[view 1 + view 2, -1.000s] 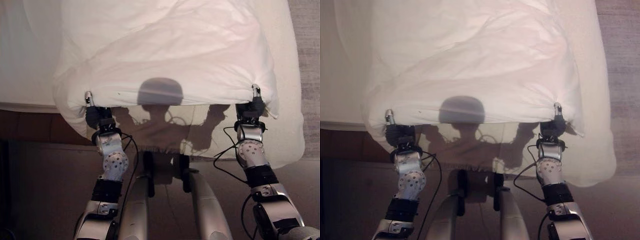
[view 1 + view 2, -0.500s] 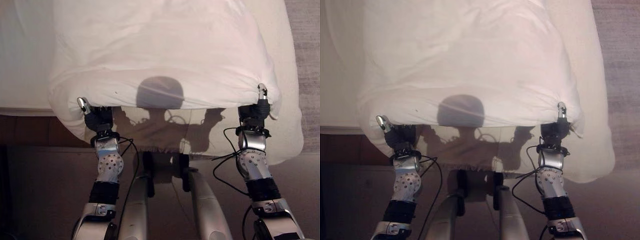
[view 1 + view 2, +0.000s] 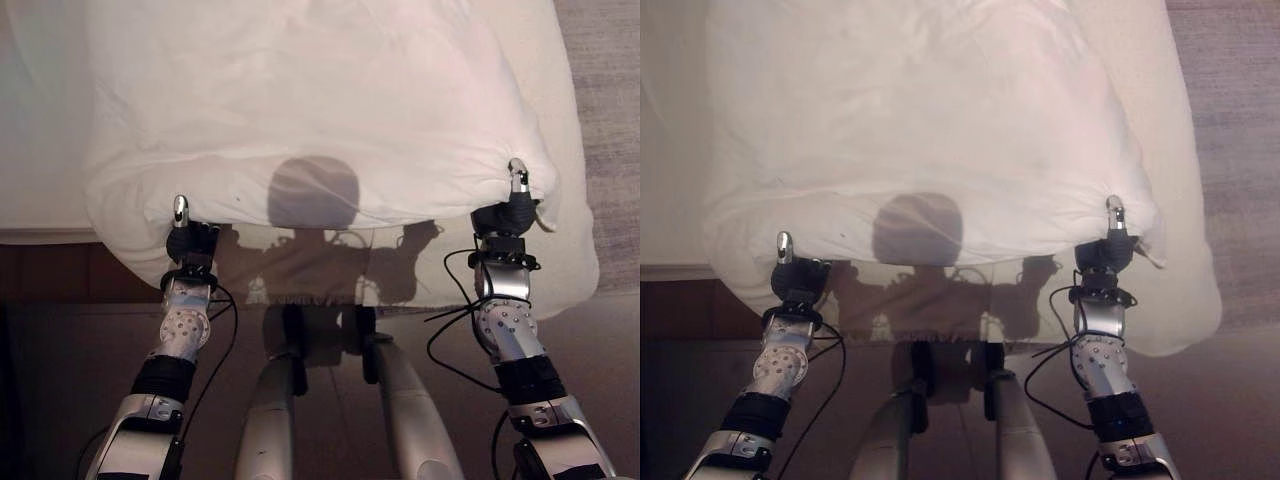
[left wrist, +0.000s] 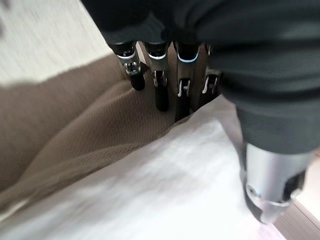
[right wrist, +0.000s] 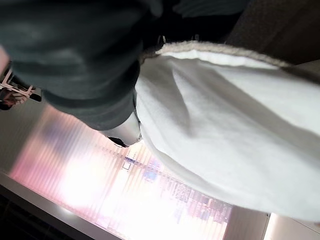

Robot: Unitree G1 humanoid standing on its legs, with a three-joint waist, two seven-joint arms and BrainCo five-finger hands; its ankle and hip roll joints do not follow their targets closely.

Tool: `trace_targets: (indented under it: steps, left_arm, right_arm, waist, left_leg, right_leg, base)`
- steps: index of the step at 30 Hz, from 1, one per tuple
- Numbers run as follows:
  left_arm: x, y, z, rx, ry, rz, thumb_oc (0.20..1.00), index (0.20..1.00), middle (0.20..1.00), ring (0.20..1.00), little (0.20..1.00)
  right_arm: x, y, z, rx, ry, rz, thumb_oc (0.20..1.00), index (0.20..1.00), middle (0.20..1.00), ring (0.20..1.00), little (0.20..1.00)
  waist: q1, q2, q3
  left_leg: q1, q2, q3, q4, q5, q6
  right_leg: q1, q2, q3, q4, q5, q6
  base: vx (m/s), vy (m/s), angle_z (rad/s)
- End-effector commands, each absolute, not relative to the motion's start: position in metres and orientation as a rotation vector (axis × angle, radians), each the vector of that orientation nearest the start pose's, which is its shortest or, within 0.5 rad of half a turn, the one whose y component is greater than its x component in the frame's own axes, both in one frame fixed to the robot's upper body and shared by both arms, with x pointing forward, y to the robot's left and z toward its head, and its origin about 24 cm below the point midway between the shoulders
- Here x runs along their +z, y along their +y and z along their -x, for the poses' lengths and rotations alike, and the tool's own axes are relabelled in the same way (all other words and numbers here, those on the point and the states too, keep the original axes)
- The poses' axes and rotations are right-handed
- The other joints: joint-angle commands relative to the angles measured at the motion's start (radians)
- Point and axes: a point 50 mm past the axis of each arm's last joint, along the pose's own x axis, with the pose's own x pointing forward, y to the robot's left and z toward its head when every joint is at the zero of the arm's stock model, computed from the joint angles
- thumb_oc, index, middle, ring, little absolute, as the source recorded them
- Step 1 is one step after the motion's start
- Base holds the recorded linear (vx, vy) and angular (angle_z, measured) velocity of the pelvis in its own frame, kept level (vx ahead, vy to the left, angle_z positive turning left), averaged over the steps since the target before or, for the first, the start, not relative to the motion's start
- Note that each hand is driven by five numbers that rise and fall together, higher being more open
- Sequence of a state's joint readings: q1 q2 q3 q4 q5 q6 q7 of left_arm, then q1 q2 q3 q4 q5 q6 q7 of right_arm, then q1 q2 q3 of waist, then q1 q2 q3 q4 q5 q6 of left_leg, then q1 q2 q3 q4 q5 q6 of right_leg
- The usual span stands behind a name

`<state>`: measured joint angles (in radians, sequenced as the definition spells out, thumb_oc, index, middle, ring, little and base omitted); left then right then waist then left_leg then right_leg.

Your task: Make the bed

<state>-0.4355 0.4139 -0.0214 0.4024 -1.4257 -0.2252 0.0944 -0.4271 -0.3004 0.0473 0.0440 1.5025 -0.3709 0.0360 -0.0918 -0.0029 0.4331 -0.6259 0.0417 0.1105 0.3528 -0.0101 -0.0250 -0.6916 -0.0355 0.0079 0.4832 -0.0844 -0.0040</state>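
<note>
A puffy white duvet (image 3: 320, 100) with a tan underside (image 3: 300, 265) hangs lifted over the near end of the bed. My left hand (image 3: 190, 243) is open at its near left corner and my right hand (image 3: 507, 218) grips its near right corner, thumbs showing over the white top. In the left wrist view the fingers (image 4: 160, 90) are spread open under the tan underside (image 4: 75, 130) and the thumb (image 4: 270, 190) is apart above the white top (image 4: 150, 195). The right wrist view has the white cloth (image 5: 240, 135) bunched against the right hand (image 5: 75, 55).
The white mattress sheet (image 3: 35, 150) lies bare at the left, with the dark wooden bed frame (image 3: 60, 270) under it. Grey carpet (image 3: 610, 90) runs along the bed's right side. The duvet droops over the bed's near right corner (image 3: 570, 270).
Only the right hand keeps its hold; the left has opened. The left hand has moved down, and the duvet's near edge still stretches between the hands.
</note>
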Motion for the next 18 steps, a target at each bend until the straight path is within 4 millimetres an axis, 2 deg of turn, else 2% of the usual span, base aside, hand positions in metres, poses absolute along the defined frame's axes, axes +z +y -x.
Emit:
trace_targets:
  steps: [1,9,15,16,17,18]
  left_arm:
    - [0.081,0.256,-0.325,0.336,-0.119,0.967,1.0,1.0,1.0,1.0,1.0]
    - [0.066,0.258,-0.322,0.478,-0.014,1.0,1.0,1.0,1.0,1.0,1.0]
    - [0.073,0.25,-0.328,0.521,-0.037,1.086,1.0,1.0,1.0,1.0,1.0]
    - [0.076,0.247,-0.329,0.517,-0.049,1.101,0.68,0.68,0.68,0.68,0.68]
    - [0.078,0.246,-0.33,0.513,-0.059,1.1,0.272,0.272,0.272,0.272,0.272]
    - [0.08,0.245,-0.33,0.514,-0.078,1.111,0.2,0.2,0.2,0.2,0.2]
  right_arm:
    - [0.185,-0.213,-0.285,0.2,-0.72,-1.133,0.2,0.2,0.2,0.2,0.2]
    - [0.184,-0.211,-0.281,0.188,-0.674,-1.106,0.2,0.2,0.2,0.2,0.2]
    - [0.18,-0.21,-0.278,0.164,-0.656,-1.094,0.2,0.2,0.2,0.2,0.2]
    - [0.179,-0.209,-0.277,0.159,-0.653,-1.092,0.2,0.2,0.2,0.2,0.2]
    - [0.178,-0.21,-0.277,0.152,-0.653,-1.088,0.2,0.2,0.2,0.2,0.2]
    - [0.178,-0.21,-0.277,0.146,-0.653,-1.084,0.2,0.2,0.2,0.2,0.2]
  waist:
    - [-0.049,0.048,-0.115]
    - [-0.055,0.057,-0.102]
    - [-0.058,0.055,-0.102]
    - [-0.06,0.054,-0.1]
    - [-0.06,0.052,-0.1]
    - [-0.059,0.051,-0.099]
  left_leg:
    - [0.011,0.037,-0.007,-0.01,0.002,-0.039]
    - [0.042,0.04,-0.009,-0.037,0.017,-0.042]
    - [0.05,0.041,-0.013,-0.05,0.021,-0.043]
    - [0.053,0.039,-0.014,-0.055,0.024,-0.044]
    - [0.054,0.039,-0.016,-0.056,0.026,-0.046]
    - [0.056,0.04,-0.018,-0.056,0.026,-0.044]
  right_leg:
    - [0.042,-0.042,0.05,-0.132,0.081,0.145]
    - [0.07,-0.039,0.049,-0.149,0.085,0.142]
    - [0.077,-0.039,0.047,-0.151,0.087,0.14]
    - [0.078,-0.039,0.047,-0.152,0.088,0.139]
    - [0.079,-0.039,0.046,-0.153,0.088,0.138]
    - [0.079,-0.036,0.046,-0.153,0.088,0.137]
  base:
    - [0.0,-0.031,-0.07]
    - [0.01,-0.016,-0.03]
    - [0.0,-0.005,0.0]
    - [0.0,0.0,0.0]
    - [-0.01,-0.022,0.03]
    - [0.0,0.0,0.0]
